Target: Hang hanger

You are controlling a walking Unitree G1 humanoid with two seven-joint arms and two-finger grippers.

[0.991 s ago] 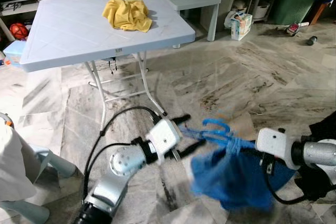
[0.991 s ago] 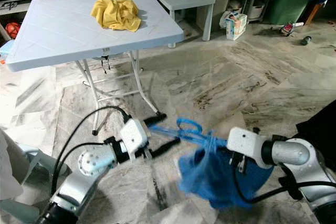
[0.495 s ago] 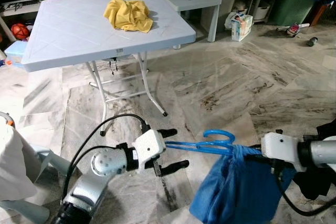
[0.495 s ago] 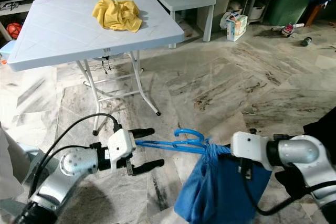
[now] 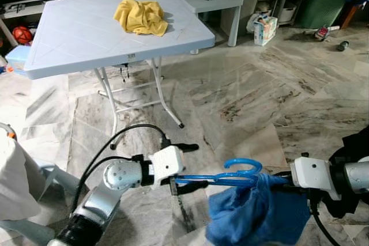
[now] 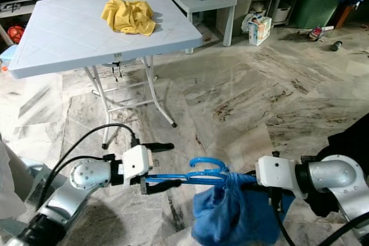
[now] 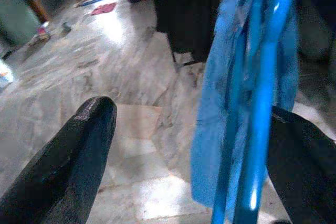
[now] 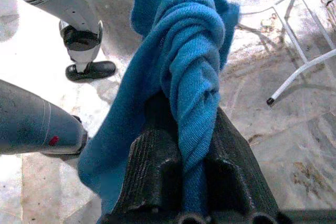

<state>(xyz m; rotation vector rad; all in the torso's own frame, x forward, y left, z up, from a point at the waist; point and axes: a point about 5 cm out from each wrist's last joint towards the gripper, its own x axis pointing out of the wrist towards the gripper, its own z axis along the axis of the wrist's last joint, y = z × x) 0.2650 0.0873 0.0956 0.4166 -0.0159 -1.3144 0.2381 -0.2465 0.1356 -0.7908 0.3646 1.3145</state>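
1. Hanger [image 5: 222, 176], blue, lies level between my two end effectors, above the marble floor [image 5: 259, 96].
2. My left end effector [image 5: 187, 165] has fingers spread around its bar.
3. My right end effector [image 8: 184, 145] is clamped on the blue cloth [image 5: 253, 220] draped from it.

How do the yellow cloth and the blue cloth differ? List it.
The yellow cloth lies crumpled on the white table, untouched; the blue cloth hangs from the blue hanger, its twisted end pinched in the right claw. The blue one looks bulkier. Both are bunched, not spread flat.
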